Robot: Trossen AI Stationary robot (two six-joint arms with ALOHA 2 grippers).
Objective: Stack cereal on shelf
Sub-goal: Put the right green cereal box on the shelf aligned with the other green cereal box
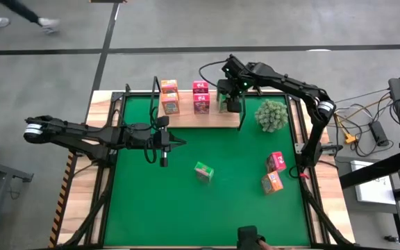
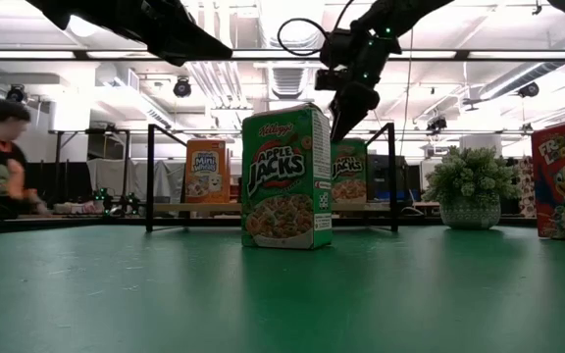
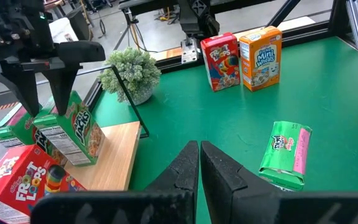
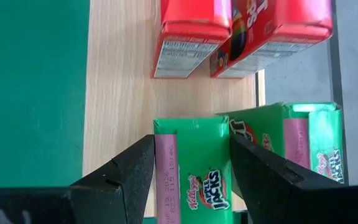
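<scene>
The right gripper (image 1: 232, 104) stands over the right end of the shelf (image 1: 207, 119), its fingers straddling a green box (image 4: 194, 174) that sits on the board; the jaws are still partly open around the box's narrow sides, so the box is not yet held; it sits beside a second green box (image 4: 303, 149) already on the shelf. Two pink boxes (image 1: 201, 97) occupy the middle of the shelf and two orange boxes (image 1: 169, 97) its left end, grouping the colours in columns. The left gripper (image 1: 179, 143) waits in front of the shelf, above the mat (image 1: 151, 201), fingers pressed together and holding nothing, clear of the working arm. Three boxes remain off the shelf: a loose green box (image 1: 203, 171) lies on the mat in front of the shelf, and a pink box (image 1: 276, 162) and an orange box (image 1: 272, 182) stand farther right of it. A plant ball (image 1: 271, 115) sits just beside the shelf's right end.
</scene>
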